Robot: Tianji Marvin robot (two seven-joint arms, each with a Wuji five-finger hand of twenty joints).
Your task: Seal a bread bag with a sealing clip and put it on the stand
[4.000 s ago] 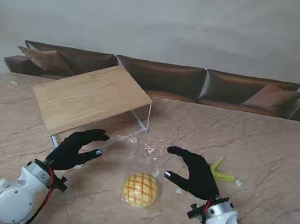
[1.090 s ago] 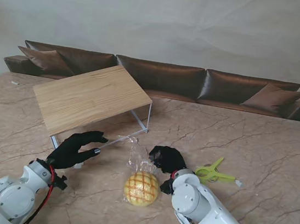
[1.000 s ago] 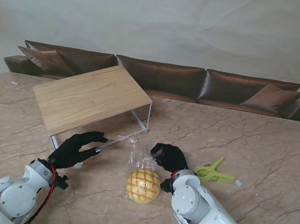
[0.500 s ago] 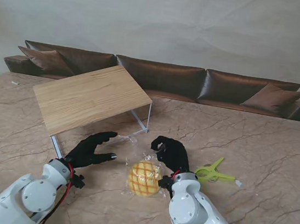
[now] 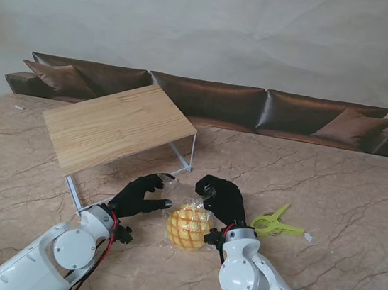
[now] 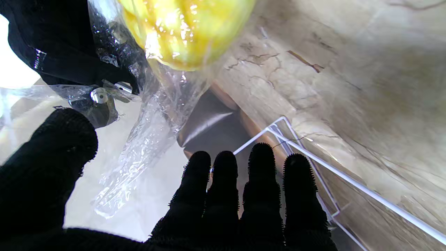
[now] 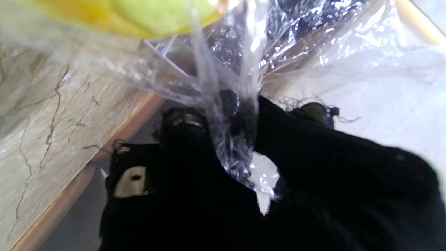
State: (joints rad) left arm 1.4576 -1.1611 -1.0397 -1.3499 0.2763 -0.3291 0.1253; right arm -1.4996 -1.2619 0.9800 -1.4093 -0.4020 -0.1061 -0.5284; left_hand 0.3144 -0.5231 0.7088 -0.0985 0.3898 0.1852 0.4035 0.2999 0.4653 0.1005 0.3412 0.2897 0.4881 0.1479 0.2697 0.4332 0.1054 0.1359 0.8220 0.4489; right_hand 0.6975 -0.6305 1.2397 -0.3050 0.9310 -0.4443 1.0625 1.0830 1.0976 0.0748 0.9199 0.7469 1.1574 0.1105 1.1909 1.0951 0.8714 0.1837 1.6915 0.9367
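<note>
1. Nearest us, mid-worktop (image 5: pixel 357 209), the bread bag (image 5: pixel 187 227) rests with its neck held up, gathered for clipping.
2. The right hand (image 5: pixel 221 197) pinches that twisted plastic; the left hand (image 5: pixel 143 194) reaches in, fingers spread, empty.
3. Right, the green sealing clip (image 5: pixel 274 223) waits untouched.
4. Farther left stands the wooden stand (image 5: pixel 114 127), the bag's destination.

The bench (image 5: pixel 332 184) was a veined beige marble slab. A wooden-topped stand (image 5: pixel 114 127) on a white wire frame stood on it; the bagged bread (image 5: pixel 187 226) sat near the stand's right corner, nearer to me, and a green sealing clip (image 5: pixel 275 223) lay farther right of the stand.
</note>
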